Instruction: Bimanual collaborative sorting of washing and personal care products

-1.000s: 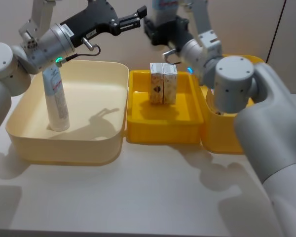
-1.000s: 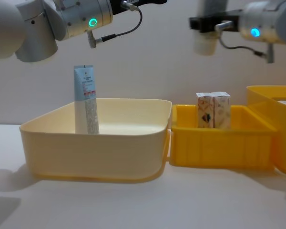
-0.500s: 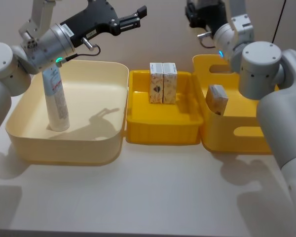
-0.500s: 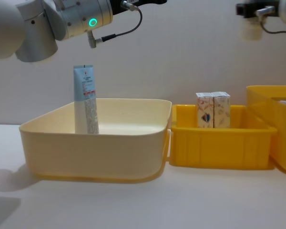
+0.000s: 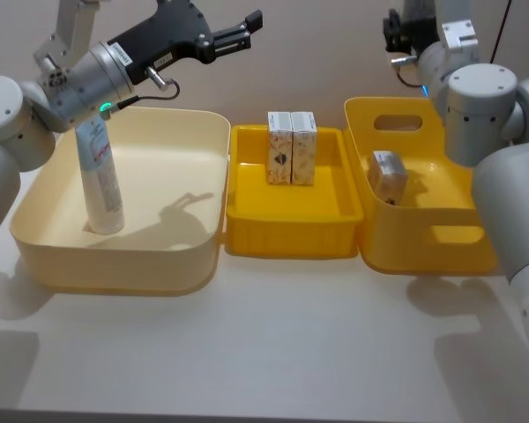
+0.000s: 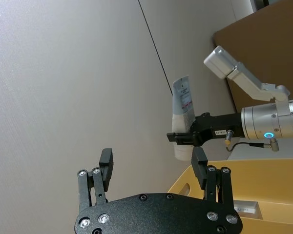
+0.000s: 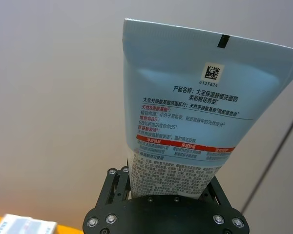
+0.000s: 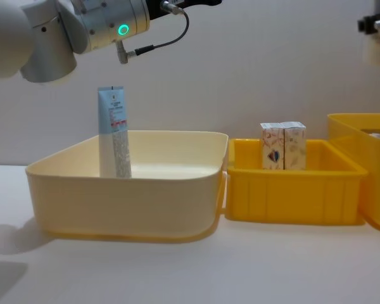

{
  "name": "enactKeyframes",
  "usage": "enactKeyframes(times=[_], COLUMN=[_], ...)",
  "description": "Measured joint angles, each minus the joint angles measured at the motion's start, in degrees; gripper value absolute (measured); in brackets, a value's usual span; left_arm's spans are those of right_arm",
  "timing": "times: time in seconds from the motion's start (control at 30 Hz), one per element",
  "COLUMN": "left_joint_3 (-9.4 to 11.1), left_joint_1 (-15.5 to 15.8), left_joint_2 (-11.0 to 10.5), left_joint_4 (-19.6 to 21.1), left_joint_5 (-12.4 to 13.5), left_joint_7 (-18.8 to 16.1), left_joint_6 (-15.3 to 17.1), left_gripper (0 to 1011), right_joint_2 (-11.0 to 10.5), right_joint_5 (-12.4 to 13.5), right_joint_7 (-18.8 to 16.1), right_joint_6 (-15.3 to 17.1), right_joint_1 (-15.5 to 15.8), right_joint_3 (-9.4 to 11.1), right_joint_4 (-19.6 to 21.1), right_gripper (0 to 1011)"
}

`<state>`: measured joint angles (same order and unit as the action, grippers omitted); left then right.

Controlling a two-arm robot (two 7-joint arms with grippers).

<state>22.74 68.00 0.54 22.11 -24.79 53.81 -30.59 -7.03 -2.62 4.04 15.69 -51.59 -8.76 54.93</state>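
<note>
A white table [image 5: 273,335] carries three trays in a row: cream tray [image 5: 150,264], yellow tray [image 5: 291,236] and yellow bin [image 5: 441,251], the cream one below the left gripper [image 5: 247,28].

Head overhead, chest level, wrists close

Pale-blue-and-white tube [image 5: 100,181] upright, left of frame, in cream tray [image 5: 194,256]. Two whitish cartons [image 5: 292,148] upright, touching side by side, centre, in yellow tray [image 5: 291,240]. Third carton [image 5: 388,174] tilted in right yellow bin [image 5: 441,256]. Second tube [image 7: 195,117] gripped in right end effector [image 7: 168,192], crimped end outward.

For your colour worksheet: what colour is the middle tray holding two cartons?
Yellow middle tray, best in the head view.
</note>
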Motion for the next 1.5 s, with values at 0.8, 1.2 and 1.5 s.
enactKeyframes(times=[0.8, 1.2, 1.5], left_joint_3=[0.00, 0.00, 0.00], left_joint_1=[0.00, 0.00, 0.00], left_joint_2=[0.00, 0.00, 0.00], left_joint_4=[0.01, 0.00, 0.00], left_joint_5=[0.00, 0.00, 0.00], left_joint_7=[0.00, 0.00, 0.00], left_joint_6=[0.00, 0.00, 0.00], left_gripper=[1000, 1000, 1000], right_joint_2=[0.14, 0.20, -0.15], right_joint_5=[-2.10, -2.33, -2.91], right_joint_7=[4.39, 4.81, 3.87], right_joint_6=[11.39, 12.82, 13.51], right_joint_1=[-1.04, -1.08, -1.73], right_joint_3=[2.37, 2.65, 2.19], right_joint_4=[-5.13, -5.74, -6.60], right_gripper=[905, 1001, 1001])
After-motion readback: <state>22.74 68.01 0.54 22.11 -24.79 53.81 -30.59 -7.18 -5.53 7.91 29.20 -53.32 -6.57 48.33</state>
